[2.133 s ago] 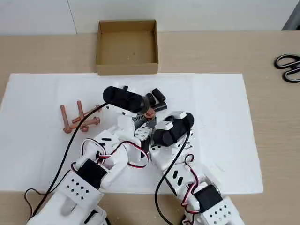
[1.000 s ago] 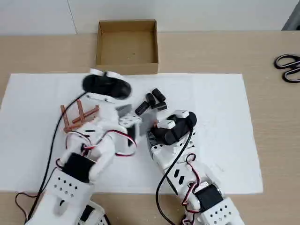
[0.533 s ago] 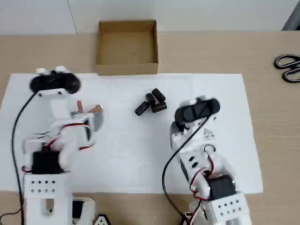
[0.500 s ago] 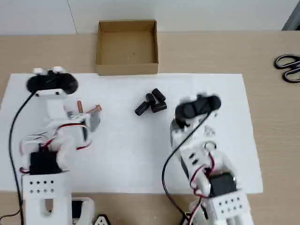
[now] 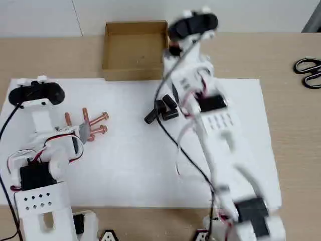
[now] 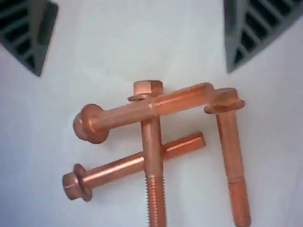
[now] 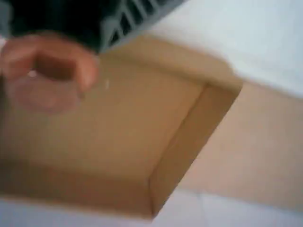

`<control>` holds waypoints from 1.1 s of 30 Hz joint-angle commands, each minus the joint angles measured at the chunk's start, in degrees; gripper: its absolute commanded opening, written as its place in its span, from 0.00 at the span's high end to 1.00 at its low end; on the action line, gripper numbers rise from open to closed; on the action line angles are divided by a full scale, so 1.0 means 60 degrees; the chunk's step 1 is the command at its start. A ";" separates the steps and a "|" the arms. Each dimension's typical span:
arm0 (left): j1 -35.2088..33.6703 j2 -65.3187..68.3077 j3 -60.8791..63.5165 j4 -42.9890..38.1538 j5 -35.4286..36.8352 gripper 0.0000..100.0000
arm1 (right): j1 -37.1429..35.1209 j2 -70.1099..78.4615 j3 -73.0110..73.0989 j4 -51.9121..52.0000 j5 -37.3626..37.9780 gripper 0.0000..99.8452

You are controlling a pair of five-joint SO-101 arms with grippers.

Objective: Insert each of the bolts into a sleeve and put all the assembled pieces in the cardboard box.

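Arm (image 5: 203,95) outstretched over cardboard box (image 5: 113,68)

Left arm (image 5: 42,123) and right arm (image 5: 220,135): white plastic shells around black servos (image 5: 34,175); black oval camera housing (image 5: 36,94) on each wrist; black, red and white cables (image 5: 176,145) alongside; small holes dot the bases (image 5: 35,200); ribbed dark grey fingers (image 6: 26,33).

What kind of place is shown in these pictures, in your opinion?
Probably a robotics lab bench or hobby workspace: two small robot arms stand at a wooden table, a white sheet marks the work area, and copper bolts, black sleeves and a cardboard box lie there.
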 commanded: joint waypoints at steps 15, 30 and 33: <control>-0.0088 -0.0103 0.0359 0.0000 -0.0059 0.76 | 0.0037 0.8447 -0.9568 -0.1619 0.0088 1.00; -0.0088 -0.0103 0.0462 -0.0029 -0.0059 0.76 | 0.0037 1.1377 -1.1810 -0.1590 0.0103 1.00; -0.0088 -0.0103 0.0462 -0.0029 -0.0059 0.76 | 0.0037 1.1465 -1.1766 -0.1297 0.0103 1.00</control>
